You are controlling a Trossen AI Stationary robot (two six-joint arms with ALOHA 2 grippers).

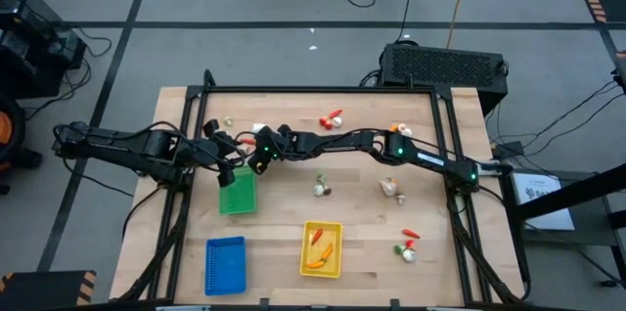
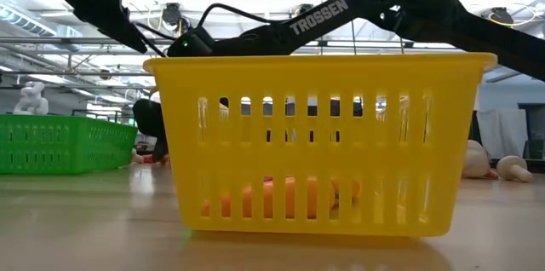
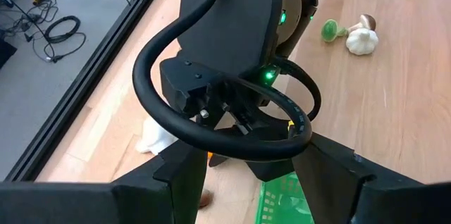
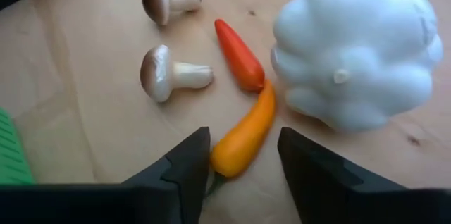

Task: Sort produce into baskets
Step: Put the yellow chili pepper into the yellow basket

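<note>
You are working with the right gripper (image 4: 243, 155), reaching across to the far left part of the table (image 1: 362, 252), just beyond the green basket (image 1: 237, 194). Its fingers are standing partly apart, straddling the near end of an orange pepper (image 4: 245, 134) that is lying on the wood; they are not clamped on it yet. Keep the fingers square across the pepper's thick end and come down low before you close, because the pepper is touching a red pepper (image 4: 239, 54) at its far tip and lying just beside a big white bulb (image 4: 356, 44). A skewed grip would likely nudge those away. Two mushrooms (image 4: 173, 73) are lying near, clear of the fingers.

The left gripper (image 3: 246, 175) is waiting close by, over the far end of the green basket, fingers spread fairly wide and carrying nothing.

The green basket is looking empty from above. The yellow basket (image 1: 322, 249), near the front edge, is holding orange and red pieces. The blue basket (image 1: 225, 264), at the front left, is showing nothing inside. More produce is lying scattered toward the right and far edges
</note>
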